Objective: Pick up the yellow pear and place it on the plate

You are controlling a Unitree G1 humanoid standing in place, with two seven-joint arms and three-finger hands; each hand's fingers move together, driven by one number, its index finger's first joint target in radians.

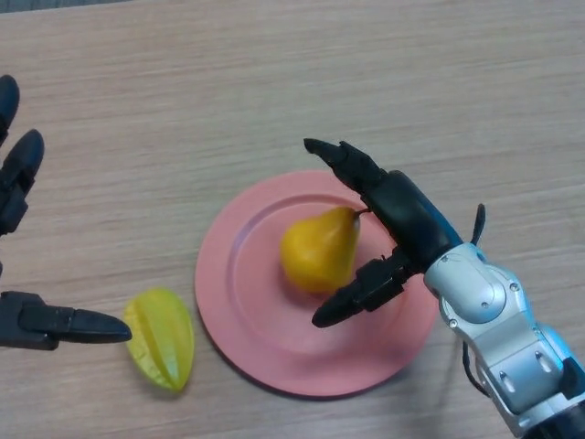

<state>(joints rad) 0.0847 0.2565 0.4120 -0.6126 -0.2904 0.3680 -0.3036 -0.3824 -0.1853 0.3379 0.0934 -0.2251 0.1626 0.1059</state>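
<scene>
The yellow pear (318, 251) lies on the pink plate (239, 302), its stem end pointing up and right toward my right hand (402, 219). That hand hovers just right of the pear with its fingers spread straight above and its thumb below, open and not gripping the fruit. My left hand (27, 320) shows at the left edge, fingers straight and open, its thumb tip close to a yellow star fruit.
A yellow star fruit (162, 337) rests on the wooden table (274, 82) just left of the plate, near the front edge.
</scene>
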